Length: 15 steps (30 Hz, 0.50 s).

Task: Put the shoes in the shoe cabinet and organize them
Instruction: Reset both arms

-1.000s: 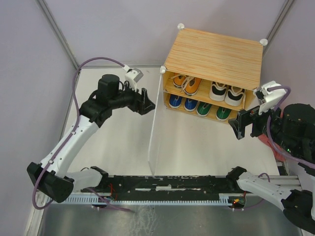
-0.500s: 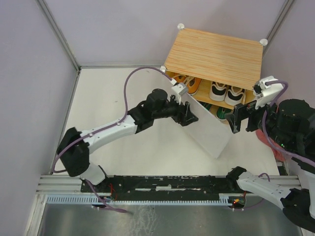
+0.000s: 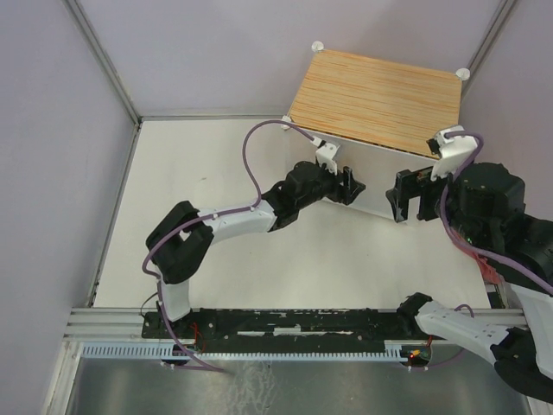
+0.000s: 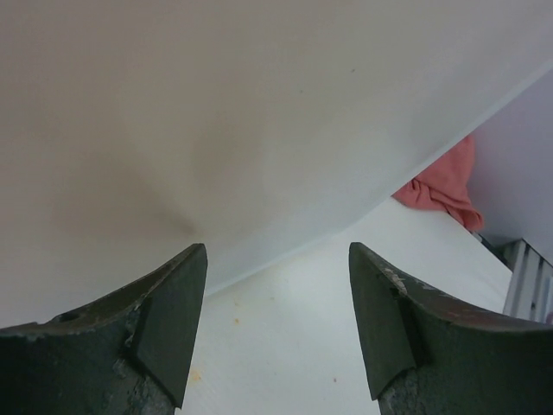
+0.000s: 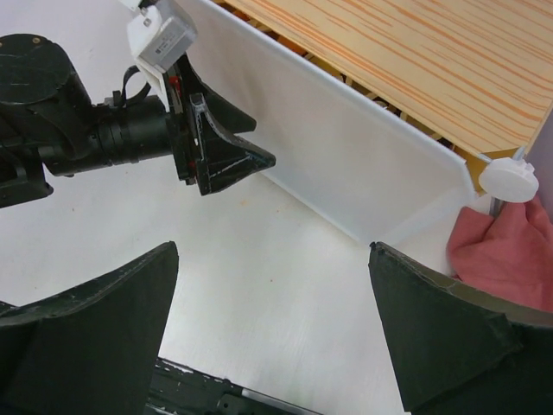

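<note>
Item: shoe cabinet (image 3: 376,99), tabletop's (image 3: 199,164) far right, shoes hidden behind its thin, probably light and flexible door panel (image 5: 346,147); press its flat face gently with your left pincer (image 4: 276,259), fingers apart like the right pincer (image 5: 272,259).

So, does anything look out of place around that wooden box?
A crumpled pink cloth lies stray on the table by the shoe cabinet's right front corner. The pale door also looks not quite shut there.
</note>
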### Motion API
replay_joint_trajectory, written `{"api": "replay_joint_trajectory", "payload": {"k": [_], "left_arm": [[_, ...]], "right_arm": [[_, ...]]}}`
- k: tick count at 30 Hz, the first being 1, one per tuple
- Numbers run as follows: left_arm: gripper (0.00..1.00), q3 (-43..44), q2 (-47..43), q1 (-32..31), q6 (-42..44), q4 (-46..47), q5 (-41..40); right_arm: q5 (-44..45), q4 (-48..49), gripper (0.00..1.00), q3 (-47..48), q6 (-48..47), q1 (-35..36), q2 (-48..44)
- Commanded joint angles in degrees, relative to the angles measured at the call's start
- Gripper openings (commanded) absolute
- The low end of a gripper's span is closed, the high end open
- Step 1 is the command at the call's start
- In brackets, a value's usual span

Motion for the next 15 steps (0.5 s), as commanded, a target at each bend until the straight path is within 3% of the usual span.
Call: {"api": "replay_joint_trajectory", "payload": {"k": [1, 7, 12, 15], "left_arm": [[0.73, 1.20, -2.18, -0.86, 2.87, 6.84, -12.50], [0.77, -5.49, -8.18, -1.22, 4.57, 6.03, -24.17], [0.78, -15.43, -17.53, -1.48, 4.47, 6.69, -22.57], [0.87, -21.28, -23.51, -2.17, 5.03, 2.79, -22.62]], "right_arm": [[0.88, 3.97, 0.99, -1.53, 1.25, 0.18, 2.58], [4.29, 5.52, 0.99, -3.61, 2.56, 0.14, 3.99], [2.69, 10.24, 0.99, -8.54, 3.68, 0.15, 2.95], [2.93, 12.65, 0.99, -11.62, 6.04, 0.11, 3.54]]}}
